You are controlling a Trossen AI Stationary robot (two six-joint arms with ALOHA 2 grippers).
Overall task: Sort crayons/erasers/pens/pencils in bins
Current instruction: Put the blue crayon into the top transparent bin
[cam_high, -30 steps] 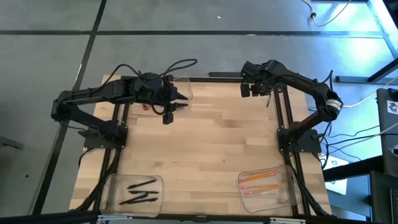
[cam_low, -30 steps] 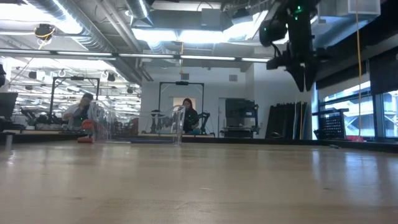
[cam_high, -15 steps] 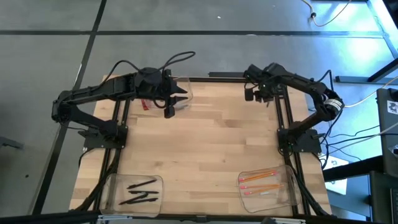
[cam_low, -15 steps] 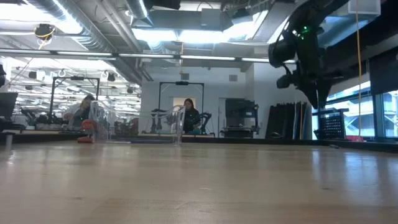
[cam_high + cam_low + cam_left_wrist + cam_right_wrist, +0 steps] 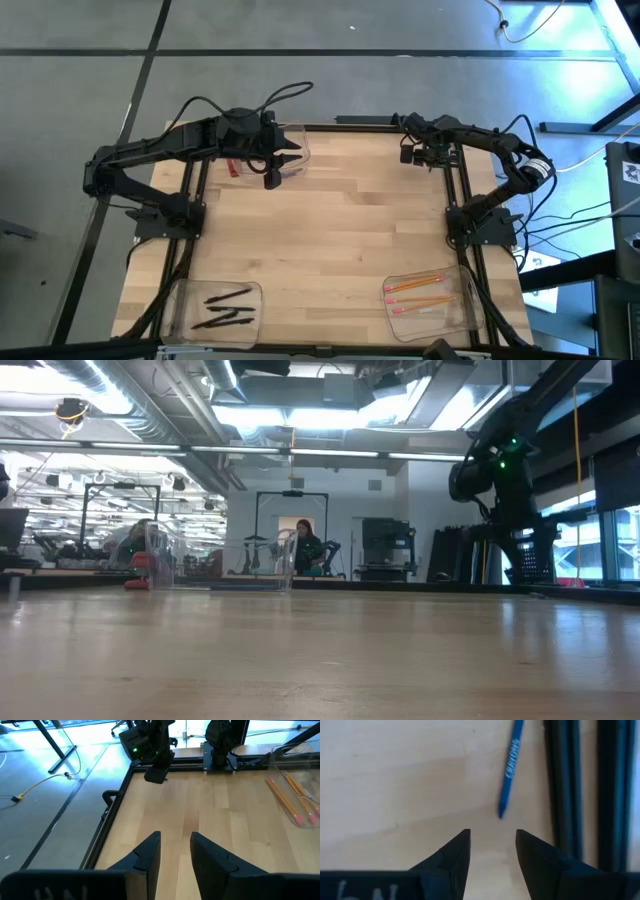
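Seen from above, the pens (image 5: 228,306) lie in the lower-left bin (image 5: 180,300) and the pencils (image 5: 417,290) in the lower-right one. Near the upper right, the right gripper (image 5: 492,851) is open and empty above a blue crayon (image 5: 510,767). Upper left, the left gripper (image 5: 175,851) holds nothing, its fingers slightly apart.

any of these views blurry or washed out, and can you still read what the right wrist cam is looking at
Right wrist view: soft focus, yet the blue crayon on bare wood past the right gripper is clear. Low view: near table blurred, ceiling lights blown out. Left wrist view: window glare whitens the far edge. High view: evenly lit.
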